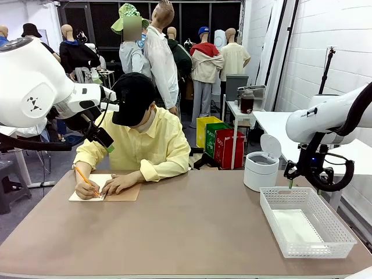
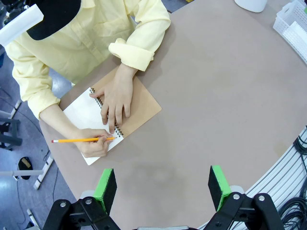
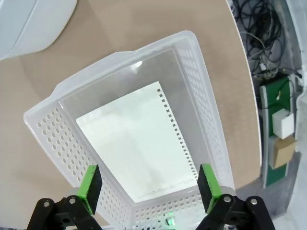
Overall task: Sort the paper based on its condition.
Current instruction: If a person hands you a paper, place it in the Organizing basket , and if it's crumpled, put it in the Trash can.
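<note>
Two-arm sorting station, with places given from the white perforated plastic basket (image 1: 273,224) at the robot's right end of the brown table (image 1: 192,232).

(a) One plain white sheet of paper (image 3: 139,143) lies flat and smooth on the basket floor, with a row of punched holes along one edge.

(b) The right gripper (image 3: 149,184) hangs directly above the basket. Its green pads are spread wide apart and nothing is between them.

(c) The left gripper (image 2: 163,179) is well apart from the basket, over bare tabletop toward the robot's left. Its jaws are likewise spread and it holds nothing.

(d) A white round lidded bin (image 1: 260,168) stands just beyond the basket's far left corner.

(e) Far to the left of the basket, a person in a yellow shirt writes in a spiral notebook with a brown card cover (image 2: 141,103). The person's right hand (image 2: 93,146) pinches a yellow pencil (image 2: 79,140). The person's left hand (image 2: 116,103) is pressed flat on the brown cover.
</note>
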`<state>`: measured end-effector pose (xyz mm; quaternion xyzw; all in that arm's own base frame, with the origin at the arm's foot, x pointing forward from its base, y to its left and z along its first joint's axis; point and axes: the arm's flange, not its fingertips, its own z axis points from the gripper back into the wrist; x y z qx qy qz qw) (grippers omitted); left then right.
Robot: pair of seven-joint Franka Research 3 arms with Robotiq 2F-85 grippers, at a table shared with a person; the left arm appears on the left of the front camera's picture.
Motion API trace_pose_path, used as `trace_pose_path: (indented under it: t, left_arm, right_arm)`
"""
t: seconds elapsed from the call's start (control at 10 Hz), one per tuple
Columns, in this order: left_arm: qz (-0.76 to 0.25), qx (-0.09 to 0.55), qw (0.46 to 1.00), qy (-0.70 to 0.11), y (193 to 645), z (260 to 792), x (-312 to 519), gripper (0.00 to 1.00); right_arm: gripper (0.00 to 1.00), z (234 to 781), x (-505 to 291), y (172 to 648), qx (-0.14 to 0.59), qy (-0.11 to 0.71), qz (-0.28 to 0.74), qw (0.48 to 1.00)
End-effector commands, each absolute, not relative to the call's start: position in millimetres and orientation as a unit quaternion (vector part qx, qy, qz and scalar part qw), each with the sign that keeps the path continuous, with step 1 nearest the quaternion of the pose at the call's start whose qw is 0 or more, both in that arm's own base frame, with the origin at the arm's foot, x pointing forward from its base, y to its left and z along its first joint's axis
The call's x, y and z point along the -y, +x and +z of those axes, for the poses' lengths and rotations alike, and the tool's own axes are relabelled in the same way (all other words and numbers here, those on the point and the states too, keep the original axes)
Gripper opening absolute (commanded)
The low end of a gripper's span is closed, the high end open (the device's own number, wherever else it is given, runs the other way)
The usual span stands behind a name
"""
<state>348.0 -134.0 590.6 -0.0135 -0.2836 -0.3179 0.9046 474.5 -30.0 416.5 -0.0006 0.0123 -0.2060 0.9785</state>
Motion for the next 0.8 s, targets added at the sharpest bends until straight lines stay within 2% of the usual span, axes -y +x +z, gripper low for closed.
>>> trace_pose_path:
  t: [0.0,0.7]
  left_arm:
    - [-0.316,0.284,0.905,-0.014,348.1,591.3,133.3,1.00]
    - [-0.316,0.284,0.905,-0.014,348.1,591.3,133.3,1.00]
  right_arm:
    - [1.00,416.3,31.1,473.2,-0.017,-0.001,-0.203,0.979]
    - [1.00,416.3,31.1,473.2,-0.017,-0.001,-0.203,0.979]
